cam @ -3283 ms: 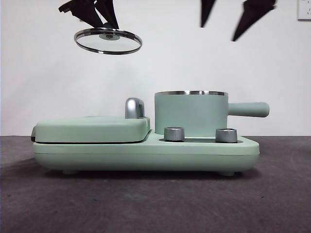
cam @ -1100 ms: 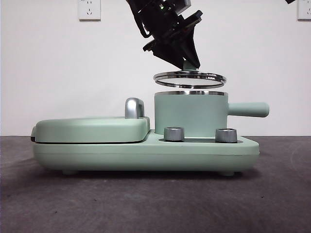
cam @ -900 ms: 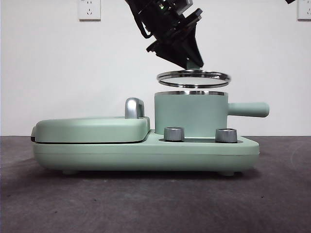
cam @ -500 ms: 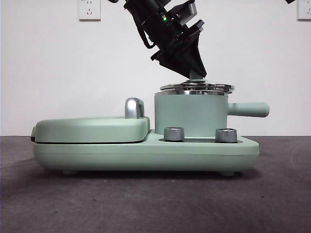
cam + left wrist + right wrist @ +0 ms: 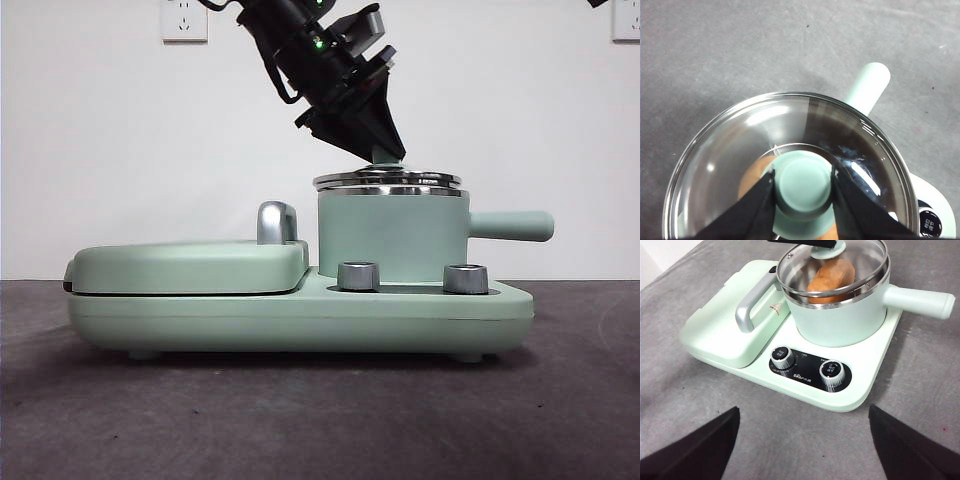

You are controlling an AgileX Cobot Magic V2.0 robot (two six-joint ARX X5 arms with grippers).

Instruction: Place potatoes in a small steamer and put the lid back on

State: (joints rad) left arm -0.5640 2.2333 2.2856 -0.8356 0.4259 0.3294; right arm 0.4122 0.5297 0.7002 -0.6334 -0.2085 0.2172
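Left claw (image 5: 803, 186) clamps the lid (image 5: 740, 150) by its knob, steadying it level on the small steamer (image 5: 392, 238), over the potato (image 5: 832, 275) inside; release looks due next. Right claw (image 5: 802, 437) waits back above the tabletop (image 5: 920, 405), jaws apart.

Right wrist view: the lid (image 5: 832, 267) sits on the small steamer (image 5: 840, 315), whose handle points toward 3 o'clock. The potato (image 5: 831, 277) lies inside, visible through the glass. Two knobs (image 5: 783, 357) stand at 6 o'clock of the steamer. The right gripper (image 5: 802, 442) hangs apart, jaws spread.
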